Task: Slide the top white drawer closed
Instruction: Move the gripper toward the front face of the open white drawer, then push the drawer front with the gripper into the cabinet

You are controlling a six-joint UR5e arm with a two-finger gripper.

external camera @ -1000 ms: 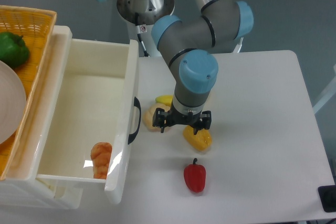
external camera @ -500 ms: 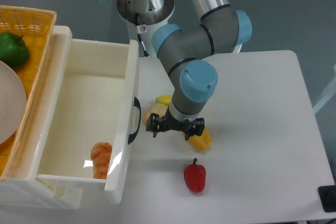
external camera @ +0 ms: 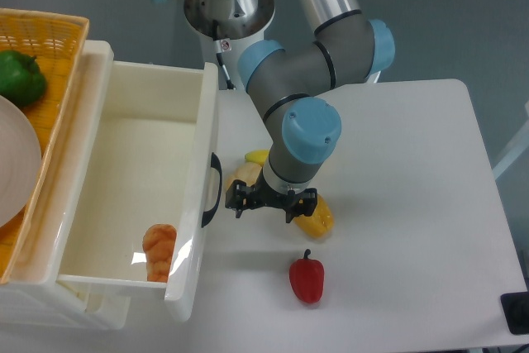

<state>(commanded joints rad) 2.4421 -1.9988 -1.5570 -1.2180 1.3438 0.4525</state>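
Observation:
The top white drawer [external camera: 124, 121] stands pulled far out to the right, deep walls showing and an orange pastry-like item [external camera: 159, 250] lying in its near corner. Its front panel carries a black curved handle [external camera: 213, 189]. My gripper [external camera: 269, 202] hangs just right of that handle, a short gap away, above the table. Seen from above, its fingers are dark and spread wide open.
A yellow wicker basket [external camera: 58, 31] with a green pepper [external camera: 20, 76] and a white plate sits on the cabinet at left. On the table lie a red pepper [external camera: 307, 279], a yellow pepper [external camera: 316, 217] and pale yellow food [external camera: 248, 169] by the gripper.
The gripper has moved left toward the drawer handle, leaving the yellow pepper behind it. The drawer has not moved.

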